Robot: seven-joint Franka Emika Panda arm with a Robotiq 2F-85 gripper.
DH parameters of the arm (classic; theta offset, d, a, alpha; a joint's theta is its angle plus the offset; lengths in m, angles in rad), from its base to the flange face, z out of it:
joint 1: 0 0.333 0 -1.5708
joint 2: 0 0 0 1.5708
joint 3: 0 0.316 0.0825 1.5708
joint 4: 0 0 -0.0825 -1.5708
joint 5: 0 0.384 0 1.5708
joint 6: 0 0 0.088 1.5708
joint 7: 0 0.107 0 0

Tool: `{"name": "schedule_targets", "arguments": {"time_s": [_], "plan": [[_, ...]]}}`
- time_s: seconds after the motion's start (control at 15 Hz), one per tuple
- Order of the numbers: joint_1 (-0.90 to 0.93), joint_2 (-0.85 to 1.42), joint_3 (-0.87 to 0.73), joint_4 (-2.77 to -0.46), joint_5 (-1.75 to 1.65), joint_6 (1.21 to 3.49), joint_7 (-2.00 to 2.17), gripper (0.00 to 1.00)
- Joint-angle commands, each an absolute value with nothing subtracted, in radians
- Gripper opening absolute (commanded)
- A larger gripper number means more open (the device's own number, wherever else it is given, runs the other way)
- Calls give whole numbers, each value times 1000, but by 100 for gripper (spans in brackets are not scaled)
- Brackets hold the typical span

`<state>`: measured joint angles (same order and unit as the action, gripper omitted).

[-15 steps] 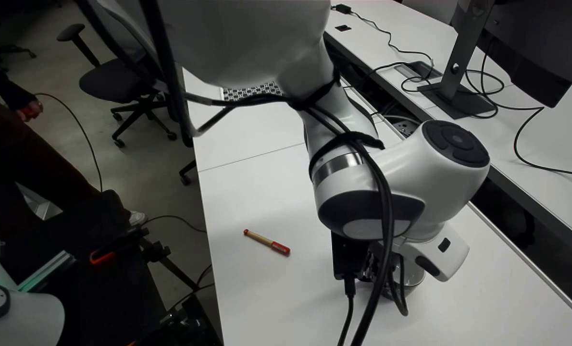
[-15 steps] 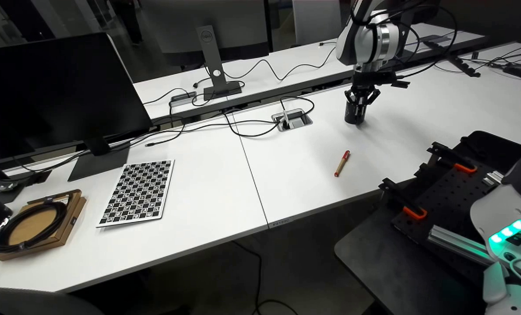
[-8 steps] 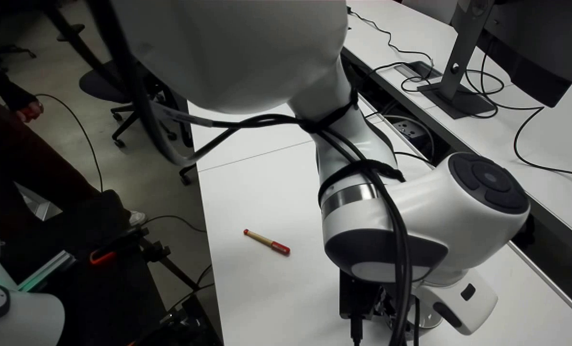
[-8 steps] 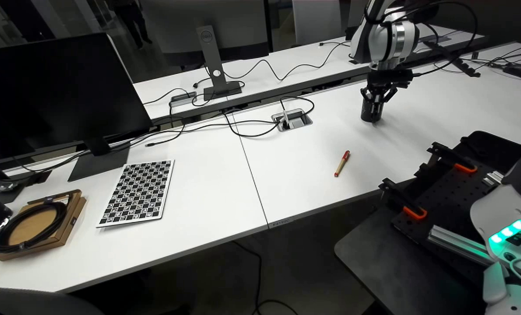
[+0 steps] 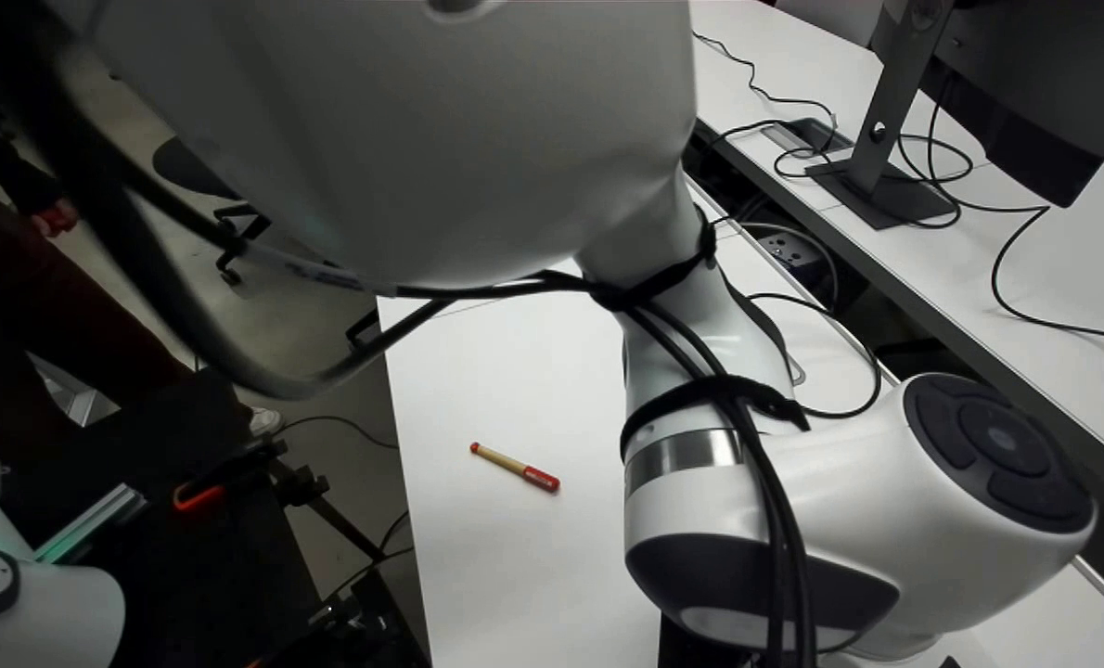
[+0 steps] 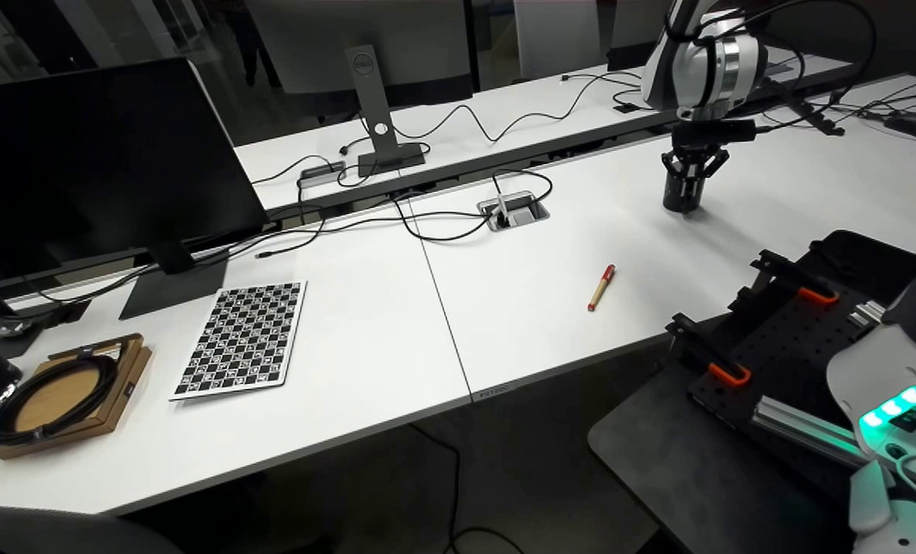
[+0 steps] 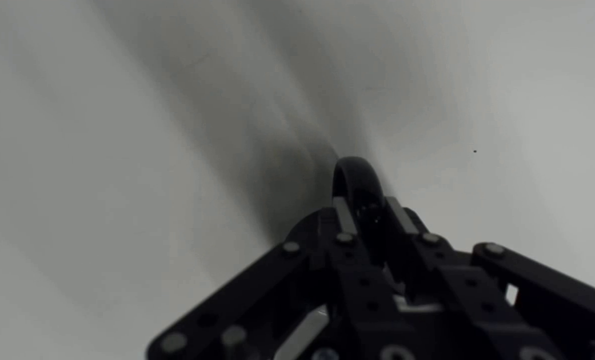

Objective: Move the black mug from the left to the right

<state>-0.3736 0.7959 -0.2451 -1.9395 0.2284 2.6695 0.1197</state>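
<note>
1. Black-and-white checkered rectangular board (image 6: 242, 335), on the long white rectangular desktop (image 6: 373, 315).
2. Tan pen-shaped stick (image 5: 515, 467), red at both ends, on the desktop.
3. Black cylindrical mug (image 6: 673, 197).
4. Black two-fingered gripper (image 7: 367, 212).

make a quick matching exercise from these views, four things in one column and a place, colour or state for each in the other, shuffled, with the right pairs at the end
Column one
1. black mug
2. pen
3. flat board
4. coiled cable

Column two
A. black-and-white checks
B. its handle between the jaws
C. on a brown cardboard box
D. tan with red ends

Right pairs: 1-B, 2-D, 3-A, 4-C
</note>
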Motion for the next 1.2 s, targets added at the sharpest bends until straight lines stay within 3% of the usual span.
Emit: {"name": "schedule_targets", "arguments": {"time_s": [0.0,0.13,0.2,0.27,0.4,0.47,0.53,1.07,1.13], "plan": [[-379,773,-252,-1977,231,2691,138,4],[-377,774,-250,-1980,230,2691,141,4],[-375,775,-248,-1980,229,2692,141,29],[-374,776,-247,-1981,230,2693,143,7],[-374,775,-245,-1985,232,2692,146,5],[-375,774,-243,-1986,234,2690,148,43],[-374,774,-244,-1986,234,2689,152,43],[-366,720,-251,-2035,231,2723,150,100],[-361,693,-255,-2056,227,2747,146,100]]}}
